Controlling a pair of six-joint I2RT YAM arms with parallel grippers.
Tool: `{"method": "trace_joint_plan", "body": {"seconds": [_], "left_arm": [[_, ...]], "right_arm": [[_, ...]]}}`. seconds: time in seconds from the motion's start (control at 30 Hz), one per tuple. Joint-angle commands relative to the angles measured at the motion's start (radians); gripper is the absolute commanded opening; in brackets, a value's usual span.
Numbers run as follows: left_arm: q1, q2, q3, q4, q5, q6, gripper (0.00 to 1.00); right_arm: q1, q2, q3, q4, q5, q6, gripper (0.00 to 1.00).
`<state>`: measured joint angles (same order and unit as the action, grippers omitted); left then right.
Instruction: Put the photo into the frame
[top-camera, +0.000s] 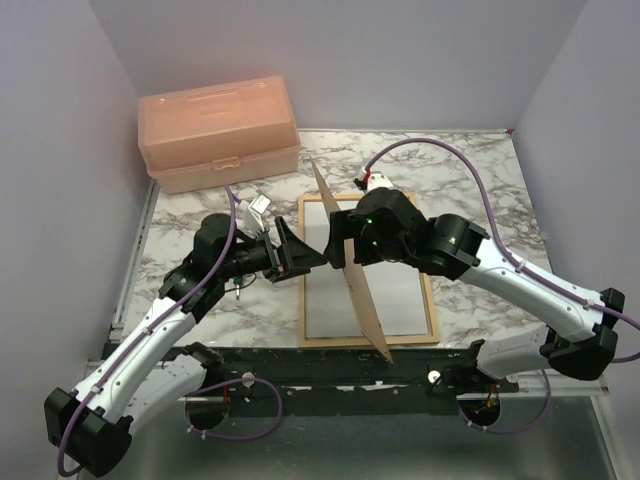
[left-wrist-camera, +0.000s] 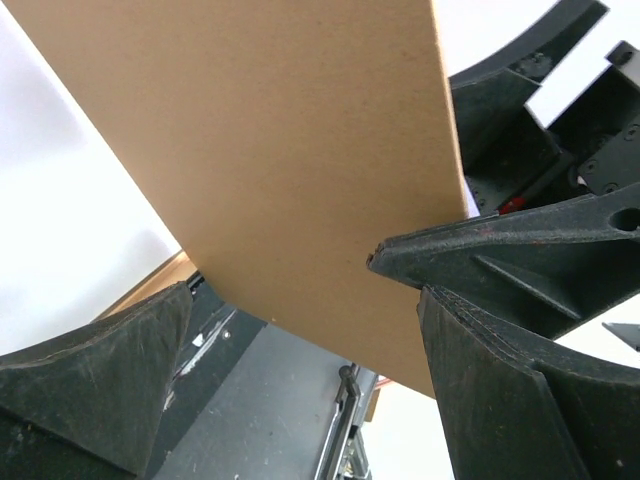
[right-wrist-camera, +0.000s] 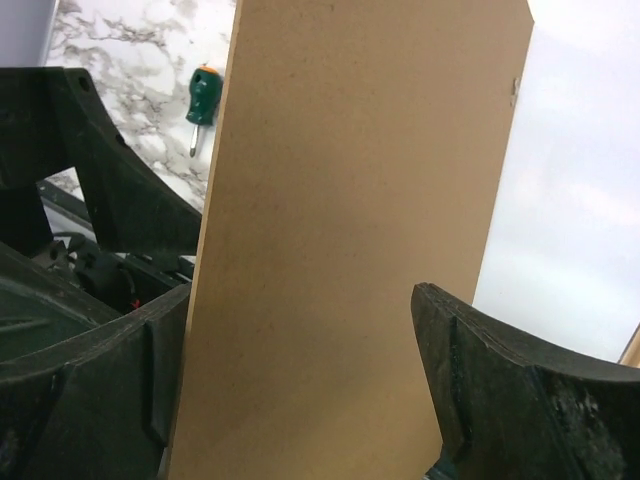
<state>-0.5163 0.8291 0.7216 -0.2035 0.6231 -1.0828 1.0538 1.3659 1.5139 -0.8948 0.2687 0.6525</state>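
Photo is laid white side up inside the frame on the marble worktop. A brown board is stood on edge over it, tilted, with the left pincer and right pincer both spread apart at it.

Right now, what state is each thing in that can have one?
peach toolbox: lid closed.
frame: lying flat, backing off.
backing board: raised on edge, tilted above the frame.
screwdriver: lying flat, untouched.
left hand: open, at the board's face.
right hand: open, board between its fingers.
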Motion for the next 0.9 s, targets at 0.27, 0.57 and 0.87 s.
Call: {"method": "trace_joint_plan", "body": {"seconds": [0.27, 0.57, 0.87], "left_arm": [[0.006, -0.019, -0.038, 0.191, 0.076, -0.077, 0.99], [0.006, 0.027, -0.004, 0.044, 0.027, -0.005, 0.91], [0.006, 0.004, 0.064, -0.198, -0.112, 0.102, 0.76]], "right_arm": [[0.008, -0.174, -0.158, 0.266, -0.157, 0.055, 1.0], [0.007, -0.295, -0.183, 0.238, 0.032, 0.158, 1.0], [0.009, -0.313, -0.219, 0.191, 0.103, 0.198, 1.0]]}}
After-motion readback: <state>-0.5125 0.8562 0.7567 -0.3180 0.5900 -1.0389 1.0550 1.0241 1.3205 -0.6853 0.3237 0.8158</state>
